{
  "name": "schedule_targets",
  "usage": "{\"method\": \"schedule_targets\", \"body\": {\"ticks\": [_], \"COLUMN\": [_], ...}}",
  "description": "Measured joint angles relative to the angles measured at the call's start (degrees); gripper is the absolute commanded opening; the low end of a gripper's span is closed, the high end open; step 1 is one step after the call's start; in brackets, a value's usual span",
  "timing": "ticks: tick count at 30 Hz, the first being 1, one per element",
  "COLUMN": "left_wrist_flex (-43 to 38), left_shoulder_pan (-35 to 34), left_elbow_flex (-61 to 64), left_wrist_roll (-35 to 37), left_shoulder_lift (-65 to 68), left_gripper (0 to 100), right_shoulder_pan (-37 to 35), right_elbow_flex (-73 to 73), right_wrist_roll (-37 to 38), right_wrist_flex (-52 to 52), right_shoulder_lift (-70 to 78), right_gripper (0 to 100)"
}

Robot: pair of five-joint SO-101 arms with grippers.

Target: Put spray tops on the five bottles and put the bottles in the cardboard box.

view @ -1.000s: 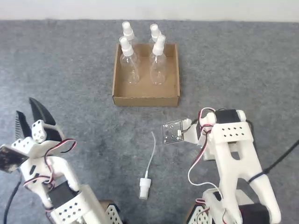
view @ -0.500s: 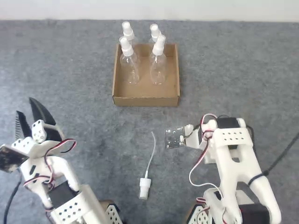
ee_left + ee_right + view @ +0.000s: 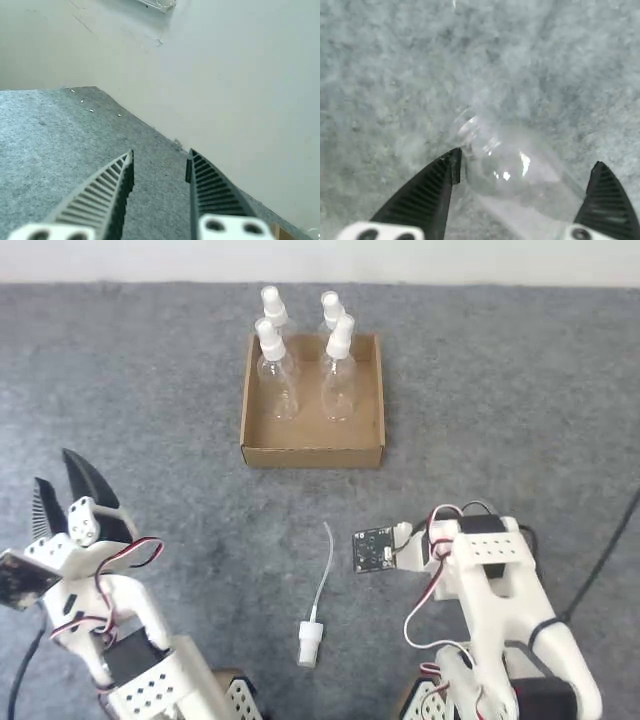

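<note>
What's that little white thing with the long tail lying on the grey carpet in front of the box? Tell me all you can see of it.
It is a loose spray top: a small white head, plastic by the look of it, with a long, thin, pale tube that curves gently. It lies flat on the grey carpet and is not on any bottle. The head is toward the near edge, and the tube's tip points toward the cardboard box but stops well short of it. Only the carpet touches it.

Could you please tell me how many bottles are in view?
5. Four capped bottles stand in the cardboard box: back left, back right, front left, front right. A fifth bottle lies between the right gripper's fingers.
</note>
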Motion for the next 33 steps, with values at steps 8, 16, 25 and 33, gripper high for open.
{"method": "schedule_targets", "body": {"ticks": [8, 16, 25, 33], "left_wrist_flex": [0.0, 0.0, 0.0, 0.0], "left_shoulder_pan": [0.0, 0.0, 0.0, 0.0], "left_elbow_flex": [0.0, 0.0, 0.0, 0.0], "left_wrist_roll": [0.0, 0.0, 0.0, 0.0], "left_shoulder_lift": [0.0, 0.0, 0.0, 0.0], "left_gripper": [16, 16, 16, 16], "right_shoulder_pan": [0.0, 0.0, -2.37, -7.74], "right_elbow_flex": [0.88, 0.62, -2.9, -2.9], "right_wrist_roll": [0.18, -1.41, -17.41, -29.1], "right_wrist_flex": [-3.25, -3.52, -3.16, -3.16], "right_shoulder_lift": [0.0, -0.09, -0.09, -0.09], "right_gripper": [16.2, 9.8, 9.5, 9.4]}}
